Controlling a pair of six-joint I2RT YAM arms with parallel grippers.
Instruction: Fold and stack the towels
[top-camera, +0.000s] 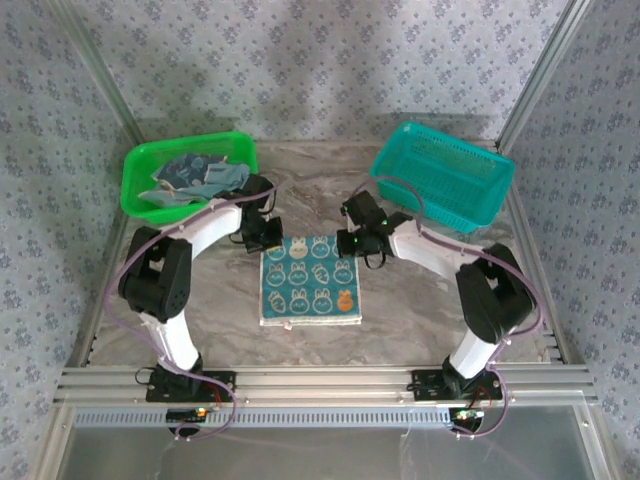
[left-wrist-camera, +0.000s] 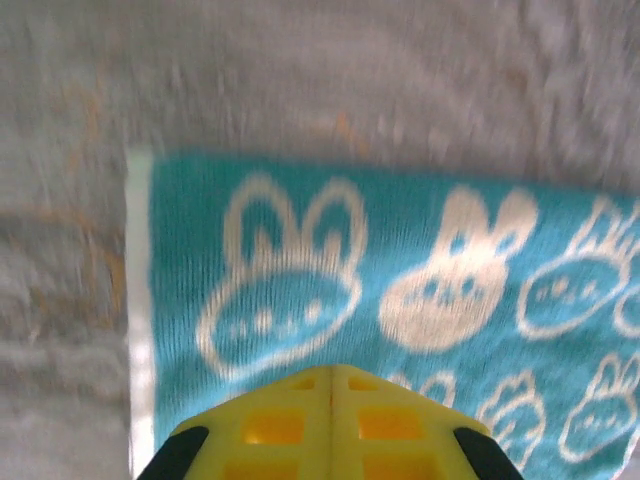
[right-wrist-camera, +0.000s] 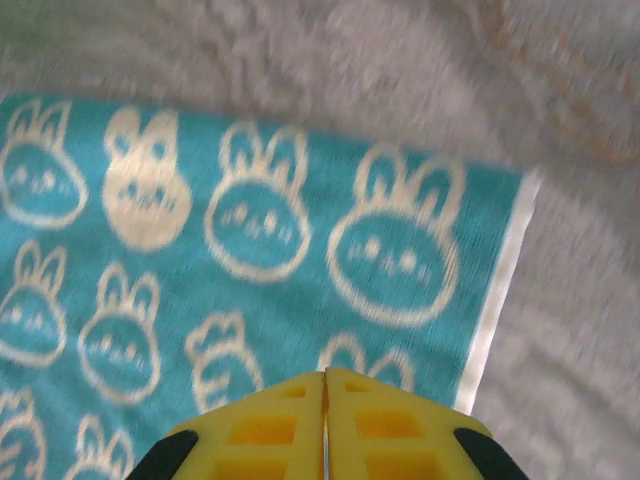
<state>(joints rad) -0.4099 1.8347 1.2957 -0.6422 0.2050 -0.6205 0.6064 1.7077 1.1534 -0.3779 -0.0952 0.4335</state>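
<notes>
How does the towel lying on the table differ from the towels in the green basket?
The spread towel lies flat on the table; the basket towels sit crumpled in the green basket. The spread towel shows its full teal rabbit print; the basket towels show only scraps of blue and pale cloth. The left hand and right hand are closed at the spread towel's far corners, neither at the basket towels. Both are printed cloth.

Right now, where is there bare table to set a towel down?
Bare marble tabletop lies between the green plastic basket and teal plastic basket, and between the teal bunny-print towel and the near edge. Crowded: the towel's far corners, at left gripper and right gripper.
</notes>
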